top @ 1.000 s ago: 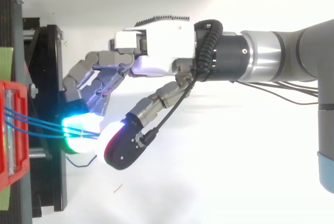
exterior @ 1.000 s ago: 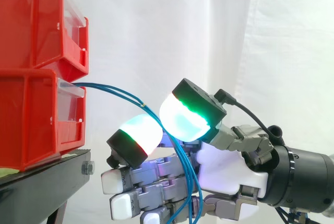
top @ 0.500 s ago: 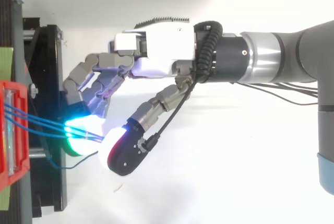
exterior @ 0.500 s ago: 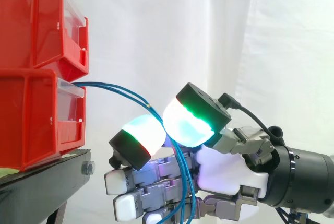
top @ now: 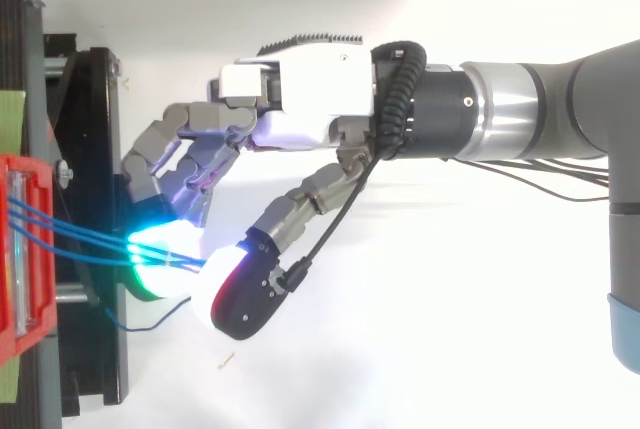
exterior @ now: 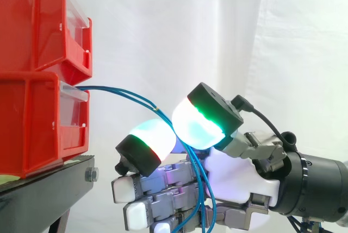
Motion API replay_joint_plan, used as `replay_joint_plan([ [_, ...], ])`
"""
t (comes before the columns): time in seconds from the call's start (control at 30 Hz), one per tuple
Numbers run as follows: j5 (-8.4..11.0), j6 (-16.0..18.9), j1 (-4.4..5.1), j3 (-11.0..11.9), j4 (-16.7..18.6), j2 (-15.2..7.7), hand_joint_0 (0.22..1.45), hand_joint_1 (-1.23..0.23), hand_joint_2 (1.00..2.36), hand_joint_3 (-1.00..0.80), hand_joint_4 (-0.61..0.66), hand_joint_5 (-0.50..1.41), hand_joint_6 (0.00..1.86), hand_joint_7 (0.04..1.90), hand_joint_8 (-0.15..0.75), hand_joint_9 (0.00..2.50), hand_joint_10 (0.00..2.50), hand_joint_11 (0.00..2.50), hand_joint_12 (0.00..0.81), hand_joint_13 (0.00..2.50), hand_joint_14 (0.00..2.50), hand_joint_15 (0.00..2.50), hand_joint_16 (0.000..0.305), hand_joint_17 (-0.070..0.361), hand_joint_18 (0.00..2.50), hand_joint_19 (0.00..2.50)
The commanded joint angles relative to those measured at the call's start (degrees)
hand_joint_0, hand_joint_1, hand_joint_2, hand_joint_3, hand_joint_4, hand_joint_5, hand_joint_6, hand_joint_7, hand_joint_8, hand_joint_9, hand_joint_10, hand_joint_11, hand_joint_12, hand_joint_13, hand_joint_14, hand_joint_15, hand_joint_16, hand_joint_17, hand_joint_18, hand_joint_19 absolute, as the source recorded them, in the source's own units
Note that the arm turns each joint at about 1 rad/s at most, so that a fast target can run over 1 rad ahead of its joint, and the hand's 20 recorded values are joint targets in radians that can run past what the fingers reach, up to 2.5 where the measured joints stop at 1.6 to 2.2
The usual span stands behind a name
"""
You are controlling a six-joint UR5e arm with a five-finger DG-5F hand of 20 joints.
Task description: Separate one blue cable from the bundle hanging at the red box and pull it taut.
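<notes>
Hand (exterior: pixel 234 173) reaches in level from the right, palm toward the stacked bins, the other fingers curled low. Two glowing pads (exterior: pixel 198 124) are pressed together, pinching the blue cables (exterior: pixel 125 94). The cables arc out of the lower red bin (exterior: pixel 38 119) on the black stand (exterior: pixel 43 189), pass between the pads, then drop past the palm.

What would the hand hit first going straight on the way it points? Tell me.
Probably the black stand, below the lower red bin, though depth is unclear; the hand pinches the blue cables.
</notes>
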Motion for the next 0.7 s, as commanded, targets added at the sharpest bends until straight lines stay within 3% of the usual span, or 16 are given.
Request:
replay_joint_plan([
  [0.0, 0.01, 0.00, 0.00, 0.01, 0.03, 0.00, 0.58, -0.72, 1.00, -0.50, 0.11, -0.12, 0.88, 1.06, 0.380, 0.91, 0.01, 0.48, 0.369, 0.96, 0.02, 0.43, 0.039, 0.089, 0.88, 0.53],
  [0.23, 0.01, -0.53, 0.00, 0.01, 0.03, 0.00, 0.63, -0.67, 1.00, -0.50, 0.06, -0.12, 0.86, 1.10, 0.378, 0.92, 0.01, 0.48, 0.368, 0.96, 0.01, 0.44, 0.039, 0.088, 0.88, 0.53],
  [0.43, 0.01, -0.62, 0.00, 0.01, 0.03, 0.00, 0.67, -0.79, 1.01, -0.40, 0.11, -0.16, 0.89, 1.03, 0.380, 0.84, 0.01, 0.48, 0.383, 0.93, 0.01, 0.43, 0.041, 0.092, 0.87, 0.52],
  [0.67, 0.44, -0.53, 0.09, 0.01, 0.03, 0.00, 0.77, -0.92, 1.00, -0.49, 0.12, -0.19, 0.91, 1.00, 0.370, 0.80, 0.01, 0.52, 0.384, 0.92, 0.01, 0.43, 0.041, 0.092, 0.87, 0.48],
])
